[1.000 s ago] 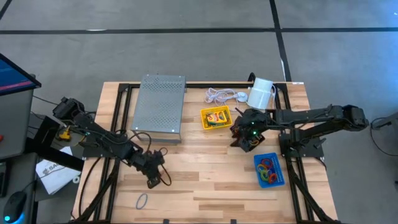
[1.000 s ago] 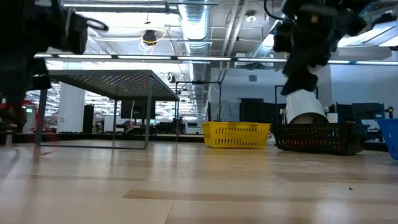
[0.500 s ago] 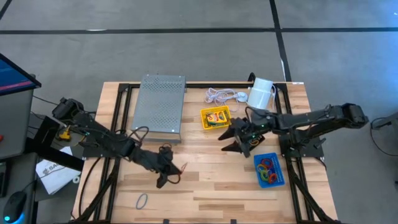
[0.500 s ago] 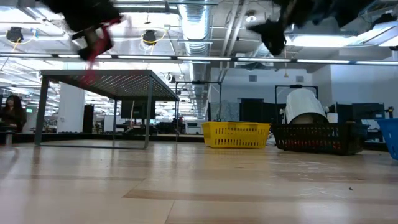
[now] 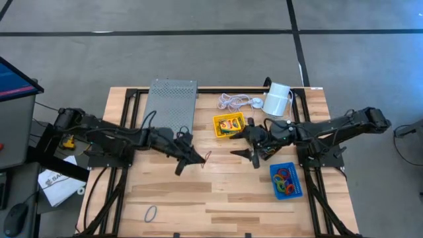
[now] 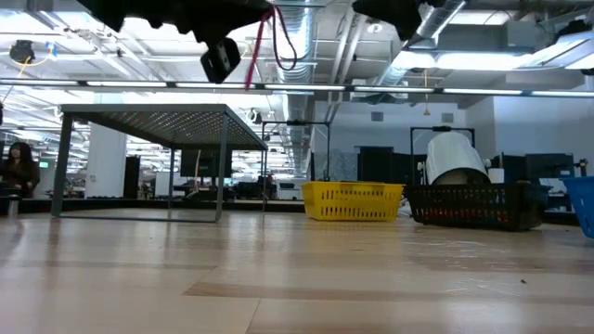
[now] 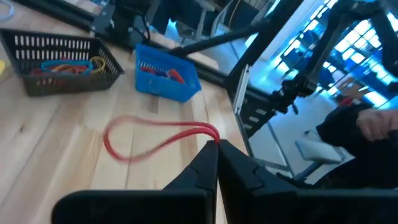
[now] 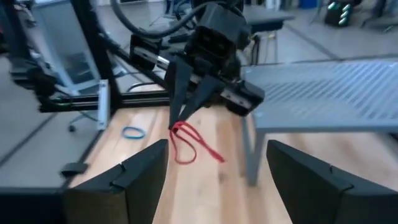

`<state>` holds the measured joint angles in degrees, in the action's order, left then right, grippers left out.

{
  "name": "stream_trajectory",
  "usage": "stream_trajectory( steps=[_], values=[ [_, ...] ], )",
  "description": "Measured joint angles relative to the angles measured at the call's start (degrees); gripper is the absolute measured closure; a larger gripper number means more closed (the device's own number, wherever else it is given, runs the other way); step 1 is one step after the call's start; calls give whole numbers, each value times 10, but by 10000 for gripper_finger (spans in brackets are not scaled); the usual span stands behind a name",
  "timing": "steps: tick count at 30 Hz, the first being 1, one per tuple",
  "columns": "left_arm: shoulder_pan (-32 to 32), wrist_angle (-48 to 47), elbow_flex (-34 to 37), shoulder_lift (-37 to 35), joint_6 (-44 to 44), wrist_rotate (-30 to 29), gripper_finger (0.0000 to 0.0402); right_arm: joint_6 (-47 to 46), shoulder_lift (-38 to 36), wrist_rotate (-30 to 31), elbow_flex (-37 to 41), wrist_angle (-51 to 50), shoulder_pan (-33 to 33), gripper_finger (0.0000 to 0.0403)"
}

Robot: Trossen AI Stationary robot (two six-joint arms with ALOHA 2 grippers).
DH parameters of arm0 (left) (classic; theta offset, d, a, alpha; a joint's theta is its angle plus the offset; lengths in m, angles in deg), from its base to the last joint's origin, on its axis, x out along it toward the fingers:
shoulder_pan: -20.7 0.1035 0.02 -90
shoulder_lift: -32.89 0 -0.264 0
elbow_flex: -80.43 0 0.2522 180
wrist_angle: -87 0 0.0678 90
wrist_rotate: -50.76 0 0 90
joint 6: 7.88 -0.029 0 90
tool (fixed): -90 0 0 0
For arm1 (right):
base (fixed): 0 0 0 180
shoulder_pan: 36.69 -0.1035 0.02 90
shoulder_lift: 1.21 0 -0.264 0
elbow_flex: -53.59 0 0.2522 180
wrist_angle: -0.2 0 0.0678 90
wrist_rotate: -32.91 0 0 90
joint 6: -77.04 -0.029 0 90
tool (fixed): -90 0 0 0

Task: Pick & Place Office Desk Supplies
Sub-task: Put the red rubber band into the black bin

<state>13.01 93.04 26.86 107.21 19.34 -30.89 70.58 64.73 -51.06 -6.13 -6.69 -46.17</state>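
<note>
- High view: the left gripper (image 5: 195, 158) pinched a red rubber band (image 7: 155, 138) above mid-table, facing the spread-fingered, empty right gripper (image 5: 249, 156).
- Bands already filled the blue tray (image 5: 286, 180); a blue band (image 5: 151, 213) lay unsorted near the table's front edge.

Our table-level look across the wood

We see a red rubber band (image 6: 276, 42) dangling overhead, a yellow tray (image 6: 354, 200) and black mesh tray (image 6: 473, 206) beyond.
</note>
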Motion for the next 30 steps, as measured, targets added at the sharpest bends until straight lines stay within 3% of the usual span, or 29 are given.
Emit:
stream_trajectory(
  steps=[3, 9, 20, 30],
  values=[
    [23, 28, 0, 0, 0, 33, 401, 23, 10, 32, -10, -12, -3, 133],
    [39, 47, -19, 0, -15, 77, 401, 45, 66, 35, -42, -17, 5, 133],
    [39, -8, -56, 0, -30, 90, 401, 96, 181, 33, -163, -55, -9, 133],
    [40, -13, -56, 0, -43, 90, 401, 97, 236, 30, -198, -69, -27, 134]
  ],
)
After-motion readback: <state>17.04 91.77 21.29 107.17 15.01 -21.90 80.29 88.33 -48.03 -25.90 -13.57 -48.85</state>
